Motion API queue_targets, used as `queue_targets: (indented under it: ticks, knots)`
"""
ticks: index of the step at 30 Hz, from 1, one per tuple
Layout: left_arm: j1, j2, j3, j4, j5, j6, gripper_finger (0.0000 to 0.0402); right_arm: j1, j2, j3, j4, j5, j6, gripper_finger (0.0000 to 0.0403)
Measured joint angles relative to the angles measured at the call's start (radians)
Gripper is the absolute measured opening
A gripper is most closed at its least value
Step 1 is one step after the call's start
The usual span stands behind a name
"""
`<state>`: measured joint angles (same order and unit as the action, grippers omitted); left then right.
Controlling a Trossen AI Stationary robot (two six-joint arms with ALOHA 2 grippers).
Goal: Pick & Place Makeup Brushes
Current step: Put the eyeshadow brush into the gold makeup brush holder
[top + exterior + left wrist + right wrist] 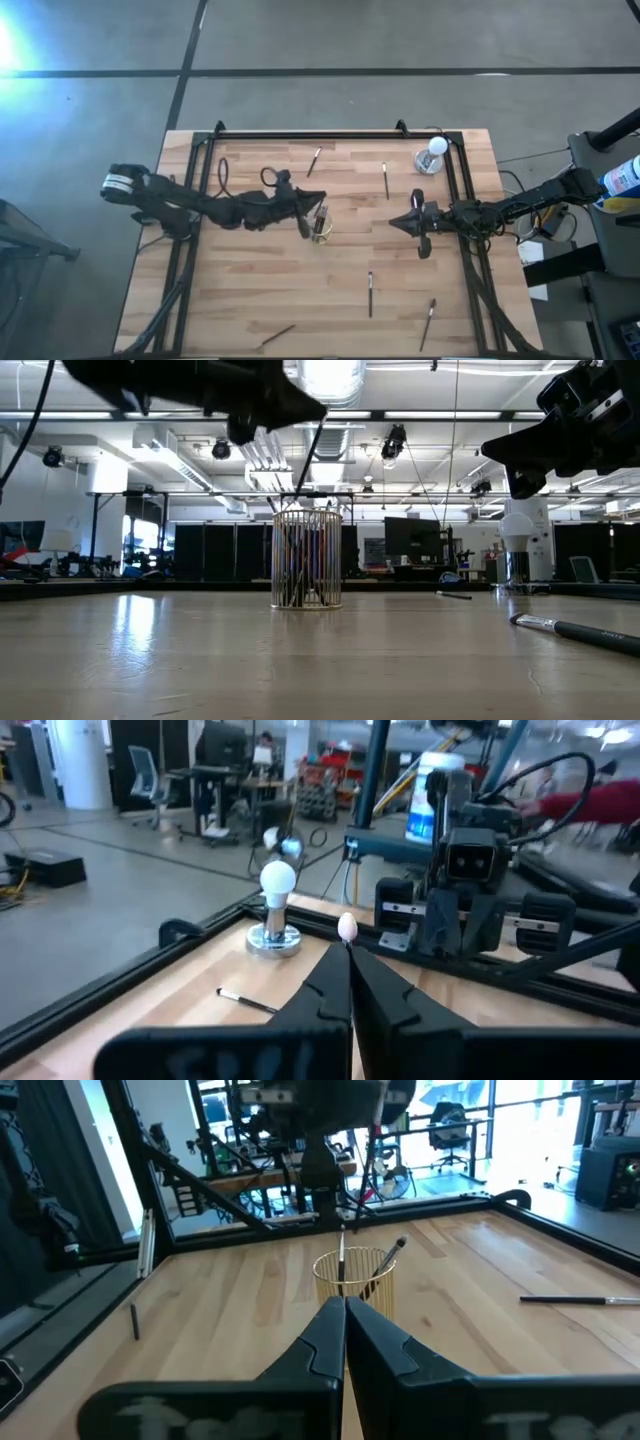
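A wire cup stands mid-table with several brushes in it; it also shows in the low view and the right wrist view. My left gripper hovers just above it, shut on one thin makeup brush. My right gripper is shut, holds nothing and hangs above the table to the cup's right. Loose brushes lie flat on the table at the far side and the near side. My left gripper pinches the brush between its two shut fingers, near the brush's pale upper end, which stands just past the fingertips. The fingers come level from the table's left, across the brush. Its dark shaft hangs down at a slant toward the cup's mouth.
A white round-topped object on a metal base stands in the far right corner. A black frame rail runs along the table's far and side edges. Bare wood lies between the cup and my right gripper.
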<state>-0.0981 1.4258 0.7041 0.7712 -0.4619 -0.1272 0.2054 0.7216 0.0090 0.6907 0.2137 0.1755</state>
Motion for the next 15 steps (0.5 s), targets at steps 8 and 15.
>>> queue_targets:
  ticks: [8,15]
  knots:
    - [0.011,0.0,-0.149,0.171,0.027,-0.03,0.0,0.0,0.0,0.0,0.0,0.025,-0.021,0.0008]
    - [0.011,0.024,-0.154,0.198,0.073,-0.034,0.0,0.0,0.0,0.0,0.0,0.025,-0.038,0.0008]
